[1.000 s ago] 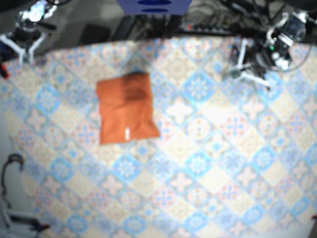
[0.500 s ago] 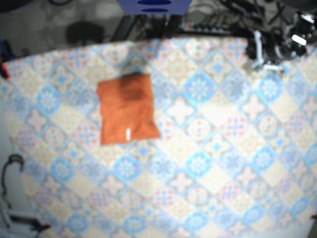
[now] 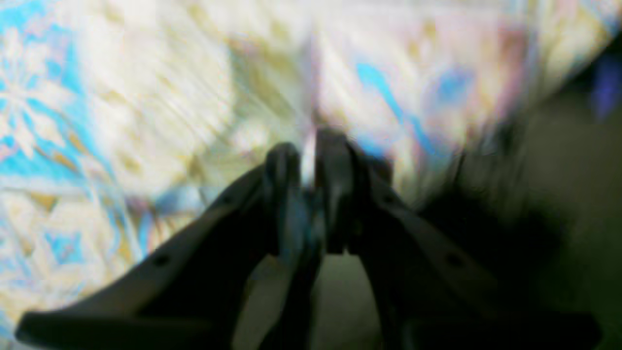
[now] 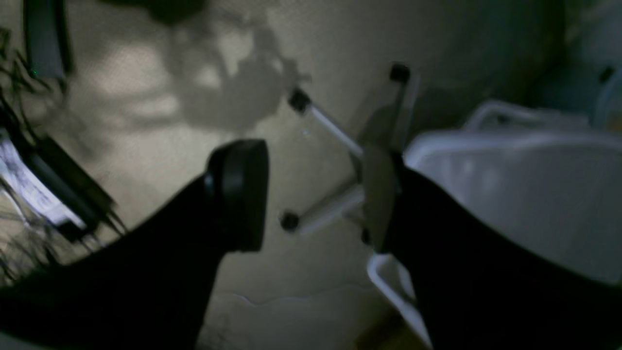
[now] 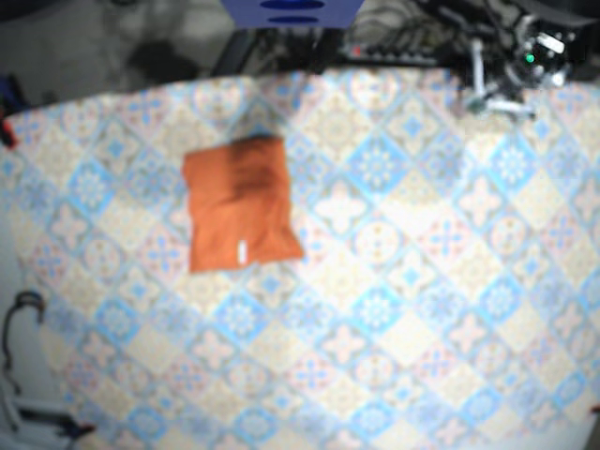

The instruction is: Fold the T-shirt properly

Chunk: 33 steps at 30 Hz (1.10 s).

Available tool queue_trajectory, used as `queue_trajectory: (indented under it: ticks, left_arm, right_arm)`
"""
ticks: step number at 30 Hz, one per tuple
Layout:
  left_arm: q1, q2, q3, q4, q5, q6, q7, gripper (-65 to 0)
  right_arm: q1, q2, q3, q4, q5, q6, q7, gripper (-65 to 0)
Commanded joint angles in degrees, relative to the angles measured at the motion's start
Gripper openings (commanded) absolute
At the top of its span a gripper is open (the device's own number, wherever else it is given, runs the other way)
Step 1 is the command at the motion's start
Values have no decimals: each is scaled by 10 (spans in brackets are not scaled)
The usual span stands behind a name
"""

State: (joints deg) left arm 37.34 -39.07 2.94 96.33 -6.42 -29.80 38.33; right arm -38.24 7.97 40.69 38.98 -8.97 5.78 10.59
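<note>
Looking at an orange T-shirt (image 5: 239,211) lying flat on the patterned counter (image 5: 403,281), left of centre in the base view, already gathered into a compact, roughly rectangular packet, with a small white label (image 5: 242,253) showing near its lower edge.

Judging it light, soft and limp - sagging wherever unsupported, sliding readily over the printed cloth, not at all fragile. Reckoning on pinching 2 corners of 1 edge, or gripping along a doubled fold for the sake of thickness to bite on, rather than mid-panel and risking lifting only the top layer. Noting the lower right corner poking out past the rest, leaving the outline uneven and possibly needing squaring.

Finding bare counter on all 4 sides of the packet, widest toward the view's right and bottom, with no other thing near it.

Seeing the left hand (image 3: 307,160) with fingers drawn nearly together on nothing, only a thin sliver of light between them, over the counter's far edge. Placing the left arm (image 5: 525,61) at the top right of the base view, well apart from the shirt.

Seeing the right hand (image 4: 308,194) spread wide and empty, pointing at the floor (image 4: 146,112) and a white tubular frame (image 4: 335,133) off the counter - not finding it in the base view at all.
</note>
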Motion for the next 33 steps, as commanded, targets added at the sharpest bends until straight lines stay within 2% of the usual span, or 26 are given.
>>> queue_trajectory:
  ticks: [1,4,7,11,14,17,21,26,33]
  left_arm:
    - [13,-10,-5,45,-3,7,14,-518]
    - [37,-10,-7,132,-4,7,66,-518]
    - [62,-10,-8,152,-3,7,70,-518]
    - [113,-10,-6,136,-2,11,66,-518]
    - [157,-10,-2,110,1,47,29,-518]
    - [180,1,13,36,34,85,-16,-518]
    - [116,39,61,-148,79,95,-82,-518]
    - [6,83,104,-357,82,95,-151,-518]
    - [-164,167,151,-552,80,95,-175,-515]
  right_arm:
    - [-15,7,3,-4,2,-6,4,-347]
    - [-15,7,3,-8,1,-6,7,-347]
    - [-15,6,1,-10,1,-6,7,-347]
    - [-14,6,-34,-10,1,-6,7,-347]
    - [-1,6,-44,-12,2,-7,7,-347]
    - [15,6,-46,-31,2,-7,7,-347]
    - [40,6,-86,-63,2,-7,6,-347]
    - [65,6,-138,-101,2,-8,7,-347]
    - [119,-8,-216,-198,2,-8,16,-347]
